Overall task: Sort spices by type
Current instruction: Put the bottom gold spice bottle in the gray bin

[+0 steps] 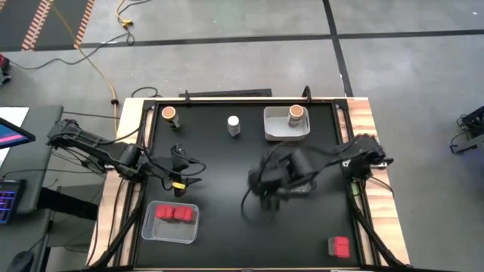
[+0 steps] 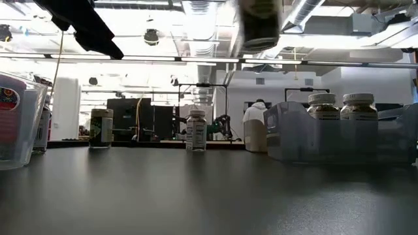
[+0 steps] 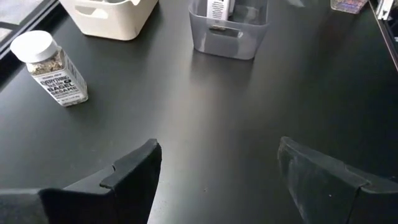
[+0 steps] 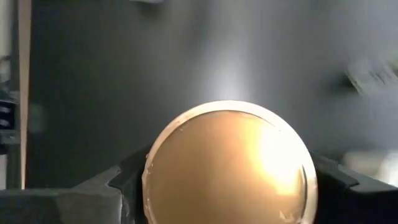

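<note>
Black table [image 1: 227, 174]: jars [image 1: 234, 125], trays [image 1: 170, 222], red box [image 1: 339, 246].

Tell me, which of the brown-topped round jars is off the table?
The brown-lidded round jar gripped in the right pincer, mid-table. One other stands at the far left corner, another in the grey tray.

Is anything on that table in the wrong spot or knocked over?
Nothing is spilled or tipped. One red box sits alone at the table's corner, away from the two in the clear tray.

You get the high view straight down over the whole table [image 1: 227, 189]; low view level across it. Each wrist view looks past its own pincer, close; left wrist shares the white-lidded jar [image 3: 50, 68] with both.
</note>
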